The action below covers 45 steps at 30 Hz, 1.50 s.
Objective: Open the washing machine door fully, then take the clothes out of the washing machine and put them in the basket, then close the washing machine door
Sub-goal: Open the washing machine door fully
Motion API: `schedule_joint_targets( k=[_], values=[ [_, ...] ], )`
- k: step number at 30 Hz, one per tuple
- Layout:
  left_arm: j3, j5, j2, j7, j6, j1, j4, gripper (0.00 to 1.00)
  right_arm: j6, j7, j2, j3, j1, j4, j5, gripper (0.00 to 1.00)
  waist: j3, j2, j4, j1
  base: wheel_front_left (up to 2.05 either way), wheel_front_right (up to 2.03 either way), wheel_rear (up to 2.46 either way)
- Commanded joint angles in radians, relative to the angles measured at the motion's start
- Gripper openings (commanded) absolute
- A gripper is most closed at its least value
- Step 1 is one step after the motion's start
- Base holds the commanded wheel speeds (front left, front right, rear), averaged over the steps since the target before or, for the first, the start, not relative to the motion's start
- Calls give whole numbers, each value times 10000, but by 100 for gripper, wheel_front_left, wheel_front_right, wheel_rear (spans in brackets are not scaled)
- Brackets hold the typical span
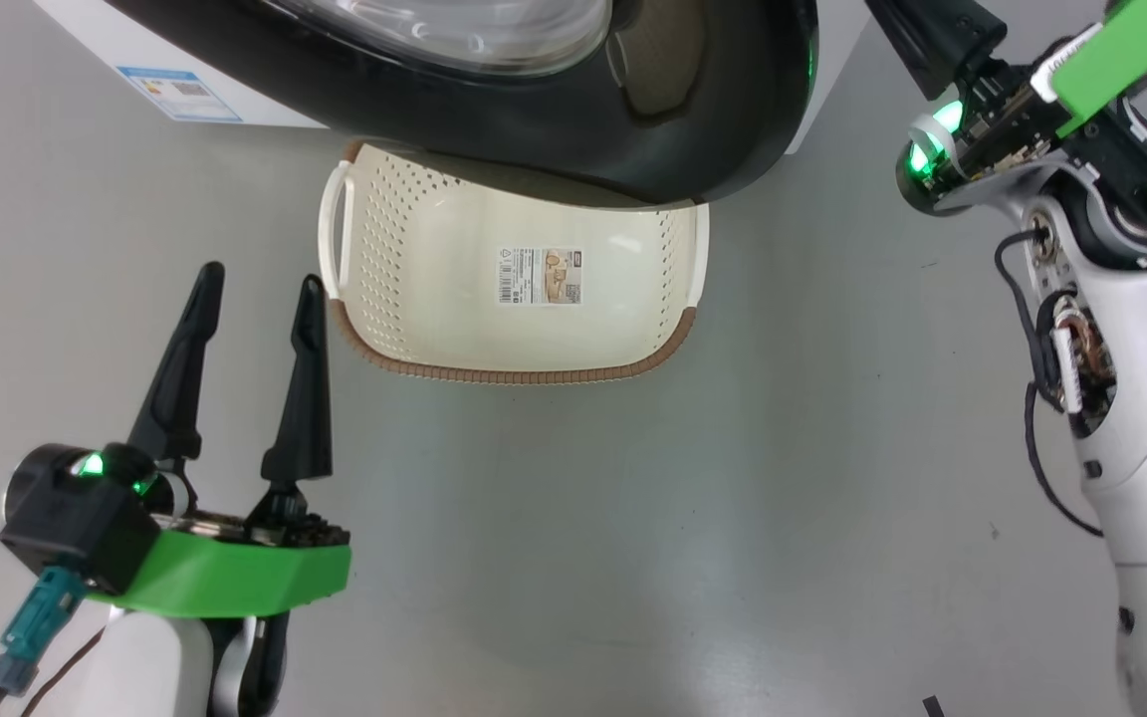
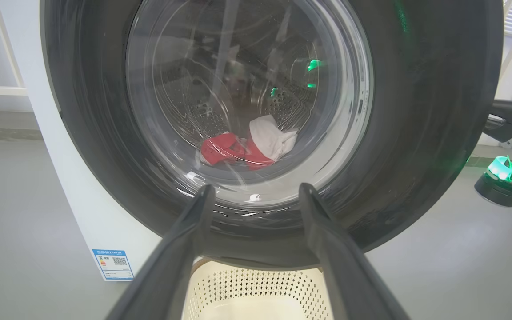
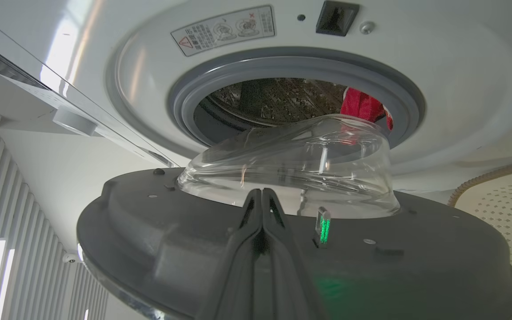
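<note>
The washing machine door stands partly open, its black rim hanging over the basket. My left gripper is open and holds nothing, to the left of the basket and facing the door's front. Through the glass, red and white clothes lie low in the drum. My right gripper is shut with nothing between its fingers, its tips at the door's grey inner face by the glass bowl. A red garment shows inside the washing machine opening.
The basket has nothing in it but a paper label on its bottom. Grey floor spreads in front of it. The machine's blue label is at the upper left. My right arm fills the right side.
</note>
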Motion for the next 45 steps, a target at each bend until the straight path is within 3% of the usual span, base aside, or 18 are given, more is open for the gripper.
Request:
schedule_joint_targets(
  k=[1, 14, 25, 45],
  values=[
    [275, 88, 175, -78, -75, 45, -200, 100, 67, 392, 2, 284, -379, -16, 285, 0, 15, -1, 18, 0, 0, 0, 0],
    [230, 78, 63, -78, -187, -98, -41, 100, 67, 1728, -650, 1918, -1693, 558, 1317, 0, 234, -1, 190, 0, 0, 0, 0],
    [343, 53, -35, -78, -233, -87, 137, 100, 67, 1541, -1168, 3146, -1639, 100, 1818, 0, 74, -1, 276, 0, 0, 0, 0],
    [472, -88, -246, -78, -146, 501, 450, 100, 67, 488, -2306, 5657, -47, -1061, 2900, 0, -1320, -1, 795, 0, 0, 0, 0]
  ],
)
